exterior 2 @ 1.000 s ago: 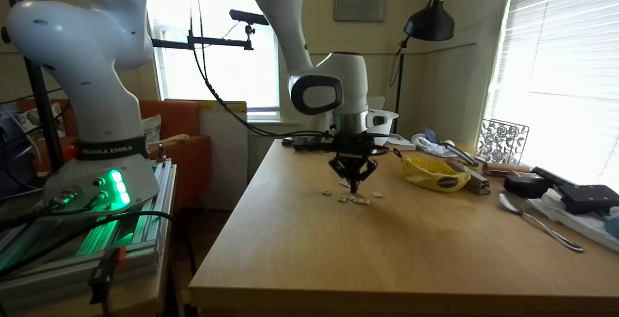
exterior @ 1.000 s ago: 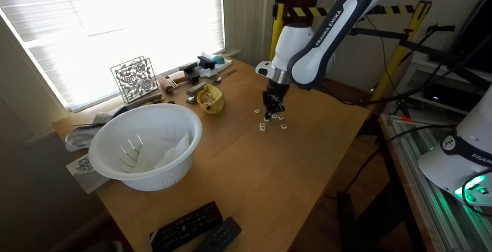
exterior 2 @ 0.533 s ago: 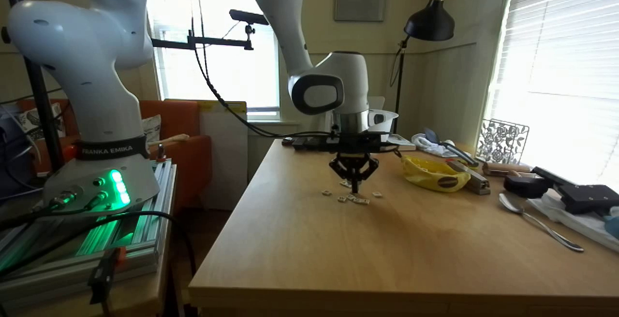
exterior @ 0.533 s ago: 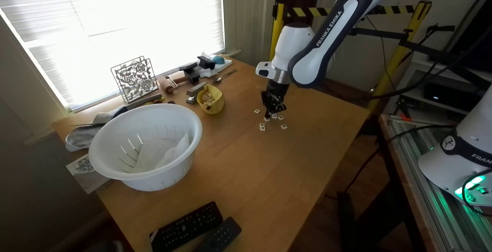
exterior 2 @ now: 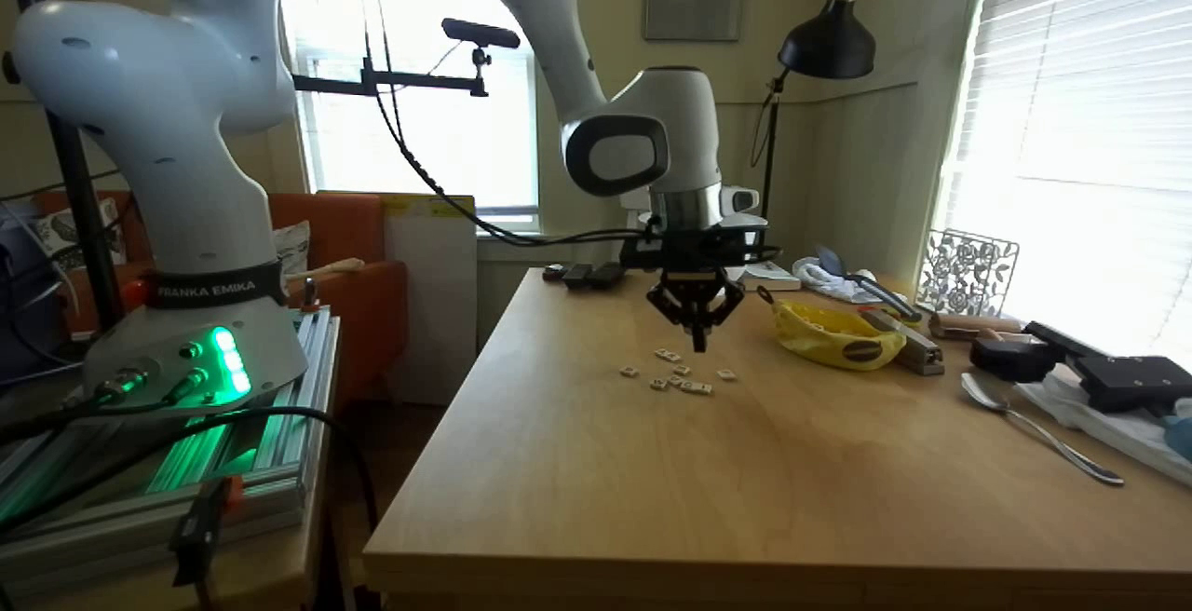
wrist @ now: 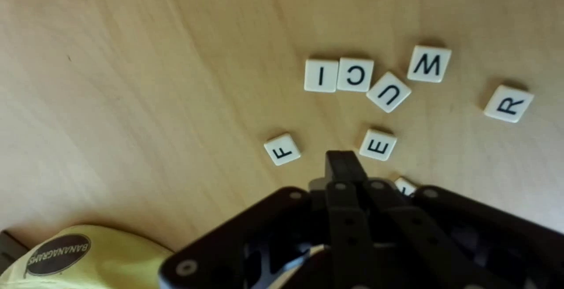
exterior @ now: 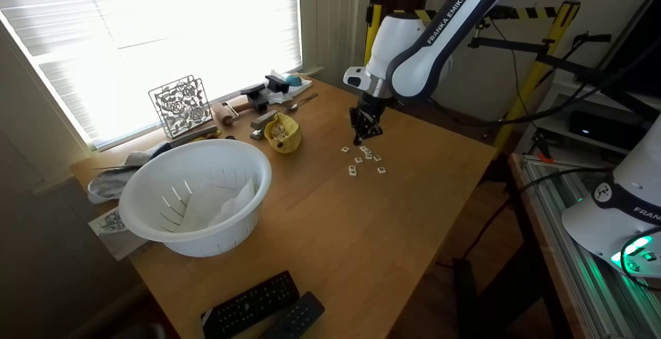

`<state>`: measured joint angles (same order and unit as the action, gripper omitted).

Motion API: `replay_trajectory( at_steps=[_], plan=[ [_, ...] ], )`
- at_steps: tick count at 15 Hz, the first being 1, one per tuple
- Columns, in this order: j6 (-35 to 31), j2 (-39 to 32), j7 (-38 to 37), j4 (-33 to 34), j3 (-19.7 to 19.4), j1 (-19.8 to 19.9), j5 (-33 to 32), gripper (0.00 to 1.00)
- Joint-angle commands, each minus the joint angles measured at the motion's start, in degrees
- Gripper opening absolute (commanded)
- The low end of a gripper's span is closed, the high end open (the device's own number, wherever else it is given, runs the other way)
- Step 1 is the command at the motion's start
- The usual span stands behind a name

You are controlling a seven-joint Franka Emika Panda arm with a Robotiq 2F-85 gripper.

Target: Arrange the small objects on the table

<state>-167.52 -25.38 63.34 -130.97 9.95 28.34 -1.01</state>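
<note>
The small objects are cream-white letter tiles on the light-brown wooden table (exterior: 330, 215), clustered in both exterior views. In the wrist view, I (wrist: 320, 75) and C (wrist: 355, 74) sit side by side, with a tilted U (wrist: 388, 92) at the C's corner. W (wrist: 429, 64), R (wrist: 509, 104), E (wrist: 377, 145) and F (wrist: 282, 149) lie apart. Another tile (wrist: 404, 186) is partly hidden by my finger linkage. My gripper (wrist: 346, 161) is shut with nothing visible between its fingertips. It hovers above the table near E and F, and also shows in both exterior views (exterior: 358, 141) (exterior 2: 698, 346).
A yellow pouch (exterior 2: 833, 336) holding pale pieces stands beside the tiles. A grey stapler-like item (exterior 2: 908, 343) is behind it. A white bowl (exterior: 196, 189), black remotes (exterior: 250, 303), a spoon (exterior 2: 1038, 434) and a metal rack (exterior: 181, 106) are also on the table.
My shut gripper has risen from among the tiles and shifted slightly toward the yellow pouch's side. Tiles it had covered now show. The tiles look unmoved.
</note>
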Motion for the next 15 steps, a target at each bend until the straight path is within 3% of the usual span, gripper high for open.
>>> replay_trajectory(
  at_steps=[1,5,6,7,8,11,15],
  plan=[
    [1.90,2.07,-9.09,-1.22,-4.58,-4.93,2.42,0.00],
    [0.45,2.12,-22.25,-2.01,-8.54,-9.27,1.93,0.00],
    [0.11,2.05,-24.47,-2.10,-8.07,-9.24,2.47,0.00],
    [0.47,2.47,-23.49,-2.39,-4.47,-6.56,4.45,0.00],
    [0.71,0.70,-22.73,-0.74,-6.33,-7.35,1.06,0.01],
    [0.72,0.86,-23.90,-0.81,-4.95,-7.12,2.46,0.01],
    [0.31,-0.22,-40.44,-0.37,-15.13,-16.17,-1.72,0.00]
  ],
)
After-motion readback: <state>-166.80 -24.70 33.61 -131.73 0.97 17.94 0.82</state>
